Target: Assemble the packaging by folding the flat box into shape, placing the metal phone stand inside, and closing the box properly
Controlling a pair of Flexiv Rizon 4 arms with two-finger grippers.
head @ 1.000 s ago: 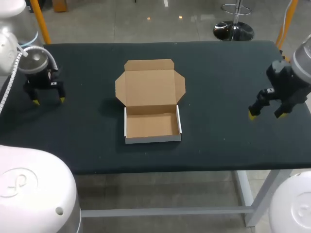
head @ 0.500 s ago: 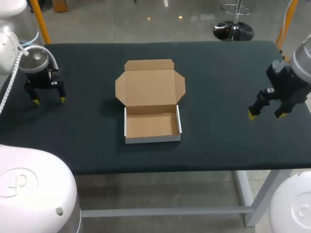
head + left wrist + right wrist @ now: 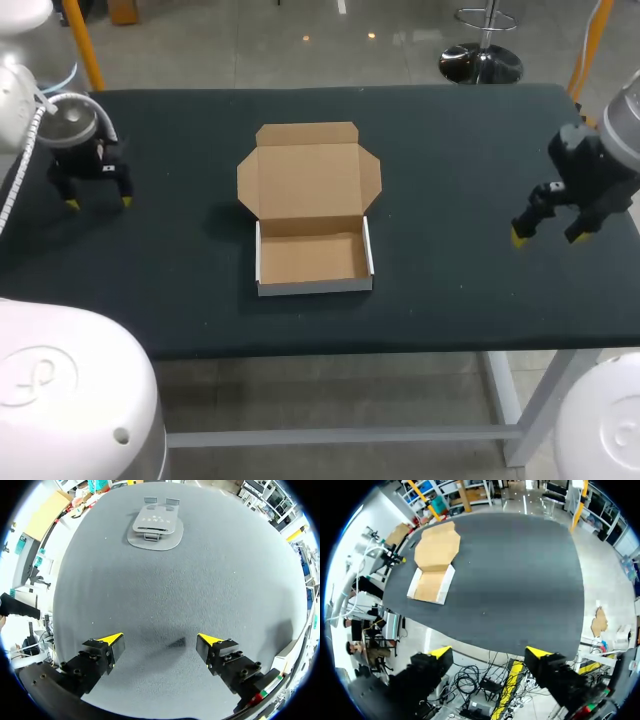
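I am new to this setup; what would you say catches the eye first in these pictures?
A brown cardboard box sits in the middle of the table, folded into an empty tray, lid open on its far side. The left gripper and right gripper hang open near its left and right ends, clear of the box. In the left wrist view a grey phone stand lies ahead of the left gripper.

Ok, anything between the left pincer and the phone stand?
Nothing visible. In the left wrist view only bare table lies between the open left pincer and the phone stand ahead of it.
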